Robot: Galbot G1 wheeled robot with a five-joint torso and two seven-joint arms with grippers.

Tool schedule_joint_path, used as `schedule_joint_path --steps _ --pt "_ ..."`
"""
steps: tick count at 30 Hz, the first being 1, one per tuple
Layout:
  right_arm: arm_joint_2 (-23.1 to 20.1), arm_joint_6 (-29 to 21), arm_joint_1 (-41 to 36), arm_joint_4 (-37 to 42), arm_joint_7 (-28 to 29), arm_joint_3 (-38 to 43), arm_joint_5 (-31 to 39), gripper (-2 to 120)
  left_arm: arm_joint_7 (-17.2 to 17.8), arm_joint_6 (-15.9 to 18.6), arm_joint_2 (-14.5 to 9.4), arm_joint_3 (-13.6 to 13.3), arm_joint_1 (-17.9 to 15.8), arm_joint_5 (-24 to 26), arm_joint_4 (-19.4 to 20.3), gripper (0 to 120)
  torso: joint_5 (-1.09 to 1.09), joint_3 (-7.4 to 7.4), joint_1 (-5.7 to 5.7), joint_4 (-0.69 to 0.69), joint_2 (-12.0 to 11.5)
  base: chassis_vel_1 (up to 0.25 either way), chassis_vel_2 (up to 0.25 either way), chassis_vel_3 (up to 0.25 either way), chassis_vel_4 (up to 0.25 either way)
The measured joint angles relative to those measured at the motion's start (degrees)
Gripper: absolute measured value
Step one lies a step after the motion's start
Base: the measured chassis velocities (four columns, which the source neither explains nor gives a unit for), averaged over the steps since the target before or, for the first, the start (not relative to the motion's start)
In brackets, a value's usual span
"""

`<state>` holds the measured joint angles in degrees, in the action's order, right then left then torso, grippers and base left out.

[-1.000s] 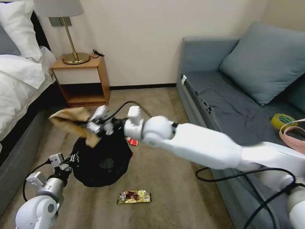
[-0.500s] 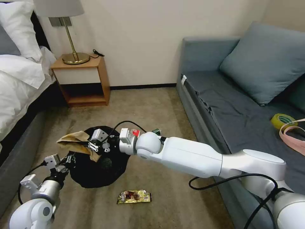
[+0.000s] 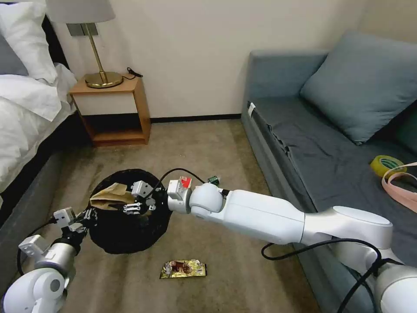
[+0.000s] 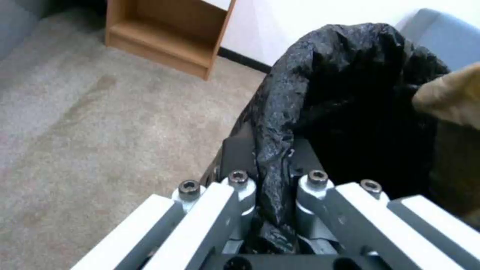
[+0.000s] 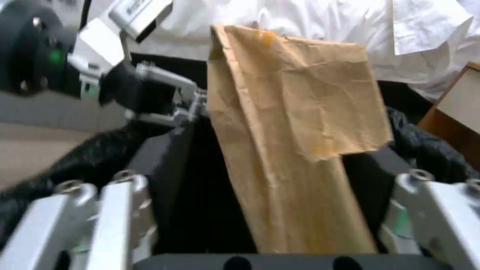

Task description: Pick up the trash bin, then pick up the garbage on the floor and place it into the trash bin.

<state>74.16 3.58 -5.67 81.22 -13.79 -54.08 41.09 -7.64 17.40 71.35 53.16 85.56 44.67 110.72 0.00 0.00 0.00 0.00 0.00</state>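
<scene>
Trash bin, black-lined, is held up off the carpet beside the bed, its rim pinched between the closed fingers of the left gripper. Brown paper bag lies over the bin's mouth; right gripper sits at it, jaws spread wide, gripping nothing. Gold-brown wrapper lies on carpet near the bin.

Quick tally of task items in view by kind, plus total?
Trash bin: 1
Brown paper bag: 1
Gold snack wrapper: 1
Red-and-white packet: 1
Green-label bottle: 1
Total: 5
</scene>
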Motion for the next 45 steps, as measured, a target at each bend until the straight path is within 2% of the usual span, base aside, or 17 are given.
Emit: schedule_joint_path --steps 1,2,5,8,11,18,24,31,33,36,37,41,45 --pt "0.1 0.1 -0.2 -0.3 0.2 0.0 -0.8 77 0.0 0.0 -0.2 0.2 0.0 0.1 -0.3 5 0.0 0.0 0.0 0.0 0.0 0.0 0.0 0.0 0.0" --pt "0.1 0.1 -0.2 -0.3 0.2 0.0 -0.8 77 0.0 0.0 -0.2 0.2 0.0 0.1 -0.3 5 0.0 0.0 0.0 0.0 0.0 0.0 0.0 0.0 0.0" --pt "0.6 0.2 -0.5 -0.6 0.9 -0.1 -2.8 92 -0.2 0.0 -0.5 0.3 0.3 0.1 -0.6 5 0.0 0.0 0.0 0.01 0.0 0.0 0.0 0.0 0.0" --pt "0.9 0.3 -0.3 -0.6 1.0 -0.5 -5.0 98 -0.2 0.0 -0.5 0.3 0.3 0.1 -0.6 5 0.0 0.0 0.0 0.0 0.0 0.0 0.0 0.0 0.0" --pt "1.6 1.4 0.7 -1.6 0.7 -1.2 -9.8 100 -0.2 -0.1 -0.2 0.1 0.2 0.1 -0.6 5 0.0 0.0 0.0 0.02 0.0 0.0 0.0 0.0 0.0" --pt "1.9 0.9 1.8 -1.7 1.9 -2.4 -11.8 100 -0.2 -0.1 0.2 -0.1 -0.1 -0.2 -0.8 5 0.0 0.0 0.0 0.0 0.0 0.0 0.0 0.0 0.0" --pt "1.6 1.4 3.0 -1.3 1.7 -2.9 -16.8 100 -0.2 -0.3 0.3 -0.2 -0.2 -0.5 -1.1 5 0.0 0.0 0.0 0.01 0.0 0.0 0.0 0.0 0.0" --pt "2.0 2.3 3.1 -2.3 1.7 -1.0 -30.4 100 -0.2 -0.4 0.6 -0.6 -0.5 -0.8 -1.3 5 0.0 0.0 0.0 0.0 0.0 0.0 0.0 0.0 0.0" --pt "2.1 2.4 3.1 -2.5 1.7 -0.6 -32.1 100 -0.2 -0.4 0.6 -0.6 -0.6 -0.9 -1.3 5 0.0 0.0 0.0 0.01 0.0 0.0 0.0 0.0 0.0" --pt "2.7 4.2 2.7 -3.9 1.1 2.0 -40.6 100 -0.2 -0.4 0.8 -0.5 -0.7 -1.0 -1.5 5 0.0 0.0 0.0 0.0 0.0 0.0 0.0 0.0 0.0" --pt "2.7 4.2 2.7 -3.9 1.1 2.0 -40.6 100 -0.2 -0.4 0.8 -0.5 -0.7 -1.0 -1.5 5 0.0 0.0 0.0 0.0 0.0 0.0 0.0 0.0 0.0" --pt "3.4 7.3 2.4 -4.2 -2.3 5.1 -54.4 100 -0.2 -0.6 0.9 -0.2 -0.9 -1.2 -2.1 5 0.0 0.0 0.0 0.01 0.0 0.0 0.0 0.0 0.0" --pt "3.4 9.1 2.4 -3.8 -4.4 5.5 -58.8 100 -0.2 -0.6 1.2 -0.1 -1.1 -1.2 -2.3 5 0.0 0.0 0.0 0.01 0.0 0.0 0.0 0.0 0.0"
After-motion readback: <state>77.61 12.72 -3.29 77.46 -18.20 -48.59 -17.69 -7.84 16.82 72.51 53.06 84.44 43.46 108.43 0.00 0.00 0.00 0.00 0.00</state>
